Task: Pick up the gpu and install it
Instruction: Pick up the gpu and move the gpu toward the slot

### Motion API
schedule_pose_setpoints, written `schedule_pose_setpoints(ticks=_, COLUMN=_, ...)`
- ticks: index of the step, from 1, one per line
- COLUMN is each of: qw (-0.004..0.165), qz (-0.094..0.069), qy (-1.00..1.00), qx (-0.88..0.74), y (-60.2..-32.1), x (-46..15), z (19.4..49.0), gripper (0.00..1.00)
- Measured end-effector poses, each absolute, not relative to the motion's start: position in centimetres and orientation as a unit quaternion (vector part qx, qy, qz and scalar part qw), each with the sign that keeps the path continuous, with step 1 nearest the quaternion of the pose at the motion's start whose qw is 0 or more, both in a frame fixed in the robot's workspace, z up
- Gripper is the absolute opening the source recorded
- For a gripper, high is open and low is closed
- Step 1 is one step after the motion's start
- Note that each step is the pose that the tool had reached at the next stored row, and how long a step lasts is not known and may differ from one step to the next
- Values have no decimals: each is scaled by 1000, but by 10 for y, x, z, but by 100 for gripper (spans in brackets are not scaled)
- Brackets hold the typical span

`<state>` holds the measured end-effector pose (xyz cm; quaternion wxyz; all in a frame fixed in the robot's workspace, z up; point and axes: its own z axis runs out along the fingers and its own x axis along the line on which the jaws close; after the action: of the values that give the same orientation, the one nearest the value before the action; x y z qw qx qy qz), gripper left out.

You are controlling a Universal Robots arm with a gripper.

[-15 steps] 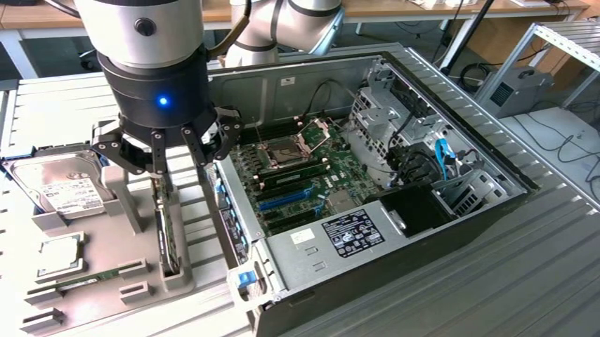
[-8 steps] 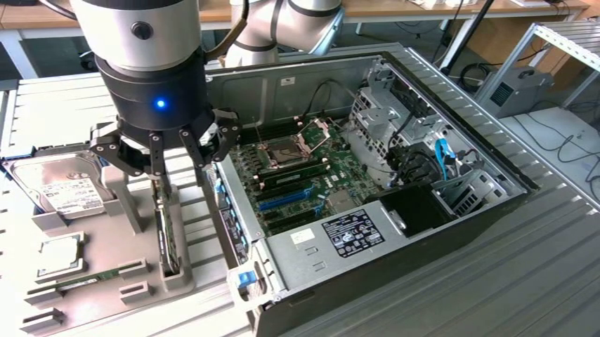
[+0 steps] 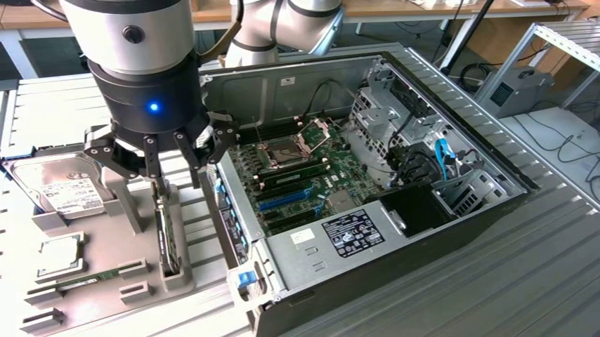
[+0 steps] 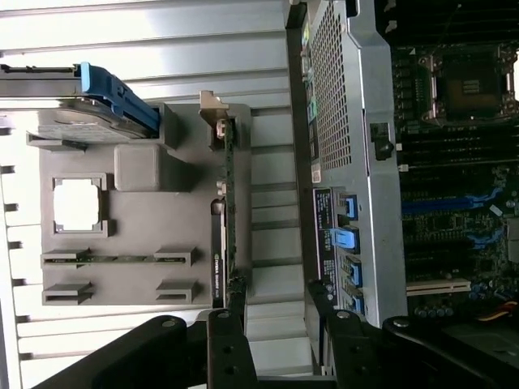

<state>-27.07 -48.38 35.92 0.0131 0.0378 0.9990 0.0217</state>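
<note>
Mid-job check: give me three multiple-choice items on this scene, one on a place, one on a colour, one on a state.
1. Where is the slim dark graphics card? A on edge in the grey holder tray; B lying flat in that tray; C held in the pincer.
2. The small light on the arm's black wrist is: A red; B blue; C green.
3. The pincer is: A shut on the card; B open; C shut, empty.
Key: 1A, it stands edge-up in the tray's slot; 2B, it glows blue; 3B, the jaws stand apart with nothing gripped.
</note>
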Motion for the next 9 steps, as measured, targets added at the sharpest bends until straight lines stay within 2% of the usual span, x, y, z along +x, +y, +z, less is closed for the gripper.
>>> schedule_pose_setpoints(ticks=9, qw=13, qz=22, qy=999, qx=38, y=-484, x=-279, z=356, gripper=42)
